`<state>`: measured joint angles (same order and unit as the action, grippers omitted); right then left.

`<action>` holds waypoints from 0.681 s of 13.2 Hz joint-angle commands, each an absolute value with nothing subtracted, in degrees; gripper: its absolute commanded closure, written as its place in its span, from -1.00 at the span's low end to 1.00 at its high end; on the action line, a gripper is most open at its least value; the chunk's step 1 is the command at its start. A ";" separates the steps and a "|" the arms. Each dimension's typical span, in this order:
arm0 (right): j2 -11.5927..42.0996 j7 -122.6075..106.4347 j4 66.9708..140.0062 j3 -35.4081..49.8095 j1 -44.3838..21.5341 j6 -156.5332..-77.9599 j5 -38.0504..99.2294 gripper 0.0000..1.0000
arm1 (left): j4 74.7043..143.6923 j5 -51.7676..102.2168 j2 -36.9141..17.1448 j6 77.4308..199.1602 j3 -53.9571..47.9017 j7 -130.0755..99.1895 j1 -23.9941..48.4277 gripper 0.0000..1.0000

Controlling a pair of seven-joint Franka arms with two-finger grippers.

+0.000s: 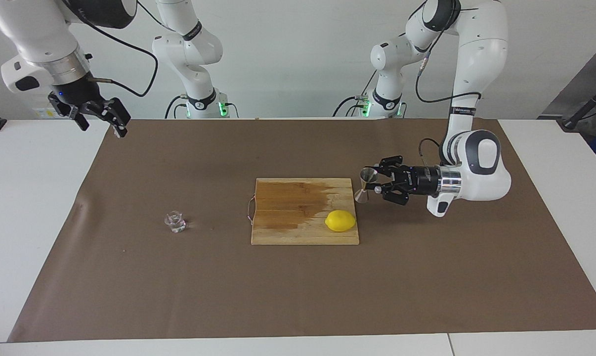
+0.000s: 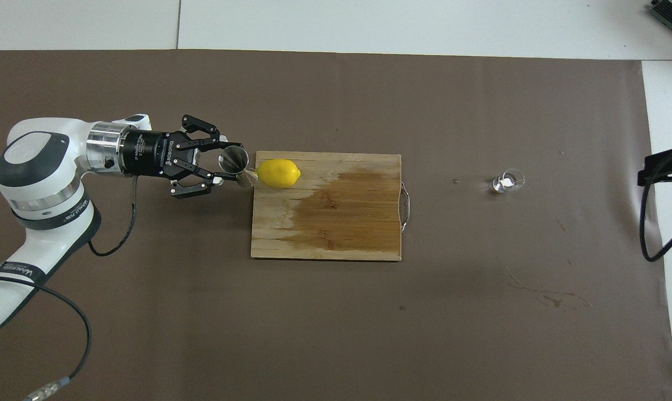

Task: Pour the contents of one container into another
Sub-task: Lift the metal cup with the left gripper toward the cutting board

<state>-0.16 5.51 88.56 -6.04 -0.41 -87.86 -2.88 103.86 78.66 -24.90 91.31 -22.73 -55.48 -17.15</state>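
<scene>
We see a counter covered with a brown paper sheet [image 1: 130, 277], and at its middle a rectangular wooden cutting board with a dark damp stain [image 1: 303, 212]. A yellow lemon [image 1: 340, 220] rests on the board, at the corner toward the left arm's end. Our left pincer [image 1: 374, 184], lying sideways in the air, is clamped on the small silvery steel hourglass-shaped jigger [image 1: 365, 184]; the jigger hangs roughly upright high above the board's edge, well above the lemon. The tiny clear glass cup [image 1: 175, 222] stands on the paper toward the right arm's end, well apart from the board and the jigger. Our right pincer [image 1: 100, 116] waits high near the middle of the paper's edge at its own end, its fingers spread apart and holding nothing. We judge that the jigger is on its way toward the cup, and that no pouring has begun. The risks we foresee: the thin metal could slip in its narrow grip, and a hard nudge could tip the light cup.
</scene>
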 commanded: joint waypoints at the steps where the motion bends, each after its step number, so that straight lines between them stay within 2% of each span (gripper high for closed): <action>1: -0.18 3.70 88.42 -6.33 -0.70 -87.54 -3.95 -1.00 | 108.28 82.70 -21.09 94.82 -21.27 -56.25 -13.29 0.08; 9: -0.18 2.64 88.51 -6.33 -0.35 -87.36 -4.57 -1.00 | 108.46 90.87 -22.06 108.96 -21.18 -52.29 -4.40 0.07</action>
<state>-0.15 4.00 88.56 -6.08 -0.39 -87.86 -3.85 106.45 88.23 -23.60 106.09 -22.37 -53.77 -5.88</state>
